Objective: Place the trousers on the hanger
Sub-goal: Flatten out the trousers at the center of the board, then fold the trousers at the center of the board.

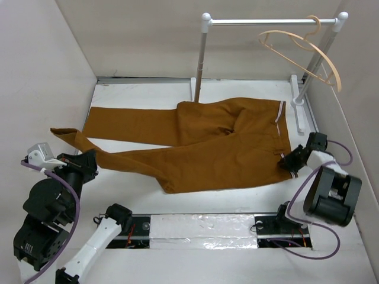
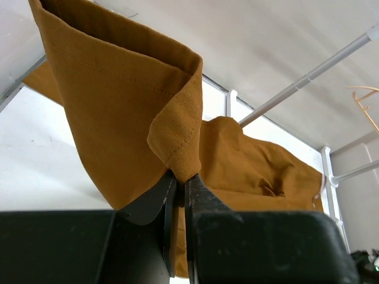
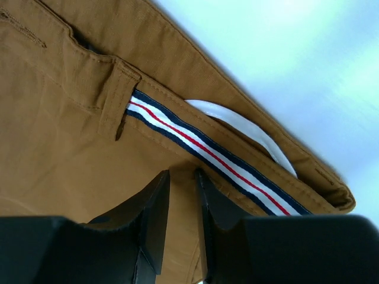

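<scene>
Trousers (image 1: 219,148) flat, hem (image 2: 175,139) in left gripper (image 2: 177,180)

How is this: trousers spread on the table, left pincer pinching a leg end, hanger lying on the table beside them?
One error: the hanger hangs by its hook from the rail, not on the table, as the top external view shows. The trousers are spread on the table and the left pincer pinches a leg end.
</scene>
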